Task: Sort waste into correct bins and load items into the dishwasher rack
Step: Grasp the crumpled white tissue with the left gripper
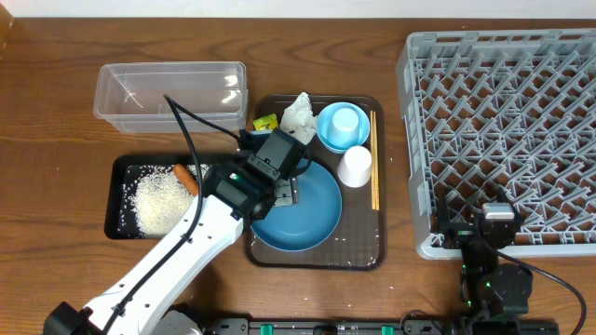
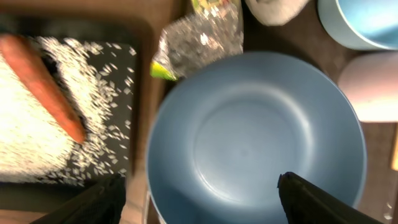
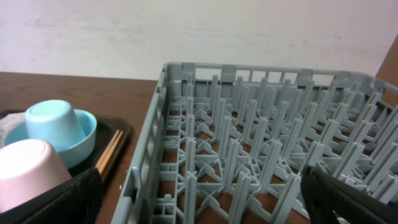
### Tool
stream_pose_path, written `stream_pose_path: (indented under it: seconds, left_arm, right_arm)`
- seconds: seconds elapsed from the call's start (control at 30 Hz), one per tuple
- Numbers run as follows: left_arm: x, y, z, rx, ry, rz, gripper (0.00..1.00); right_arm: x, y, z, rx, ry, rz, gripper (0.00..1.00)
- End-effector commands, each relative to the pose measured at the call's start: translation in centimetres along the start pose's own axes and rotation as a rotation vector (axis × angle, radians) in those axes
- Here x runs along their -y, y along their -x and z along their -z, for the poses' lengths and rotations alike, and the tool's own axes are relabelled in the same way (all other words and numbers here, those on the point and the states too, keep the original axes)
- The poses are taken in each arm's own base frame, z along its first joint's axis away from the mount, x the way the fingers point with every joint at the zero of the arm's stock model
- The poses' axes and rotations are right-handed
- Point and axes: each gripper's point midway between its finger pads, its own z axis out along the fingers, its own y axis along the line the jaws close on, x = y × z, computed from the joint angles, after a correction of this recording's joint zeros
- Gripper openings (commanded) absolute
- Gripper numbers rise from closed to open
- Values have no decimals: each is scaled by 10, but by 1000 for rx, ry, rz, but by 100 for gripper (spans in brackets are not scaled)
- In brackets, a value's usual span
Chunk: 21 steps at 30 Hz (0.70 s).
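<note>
The dark blue plate [image 1: 307, 219] lies on a brown serving tray [image 1: 363, 253] with the light blue bowl [image 1: 328, 138], white cup [image 1: 355, 166], chopsticks [image 1: 375, 158], napkin [image 1: 298, 112] and a yellow-green wrapper [image 1: 266, 122]. My left gripper [image 1: 287, 193] is open well above the plate's [image 2: 255, 137] left rim. A foil wrapper [image 2: 199, 37] lies just beyond the plate. Rice [image 1: 158, 200] and the carrot [image 1: 186, 178] sit in the black tray [image 1: 119, 191]. My right gripper [image 3: 199, 205] is open over the dishwasher rack's [image 3: 261, 155] near-left corner.
The clear tub [image 1: 172, 93] stands behind the black tray. A small light blue cup [image 3: 53, 124] sits upturned in the bowl. The grey rack [image 1: 503, 130] fills the right side. Loose rice grains [image 2: 109, 81] are scattered over the black tray.
</note>
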Motion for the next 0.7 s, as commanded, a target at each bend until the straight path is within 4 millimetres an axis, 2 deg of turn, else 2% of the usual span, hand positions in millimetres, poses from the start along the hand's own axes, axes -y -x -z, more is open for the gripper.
stream_pose_path:
  seconds: [0.0,0.07,0.17,0.27,0.4,0.47,0.67]
  left_arm:
    - [-14,31,6,138,65,50,80]
    - [-9,50,7,210,47,43,80]
    - [15,74,12,301,-39,-90,80]
    - [46,79,9,311,-160,-239,82]
    - [46,82,-11,217,-135,-243,84]
    - [52,86,-19,137,-170,-288,85]
    - [63,117,-42,55,-155,-376,86]
  right_arm:
    - [4,-1,0,-2,-18,7,99]
    - [4,-1,0,-2,-17,7,99]
    - [4,-1,0,-2,-18,7,99]
    - [4,-1,0,-2,-17,7,99]
    - [4,-1,0,-2,-18,7,99]
    - [4,-1,0,-2,-18,7,99]
    - [4,-1,0,-2,-17,7,99]
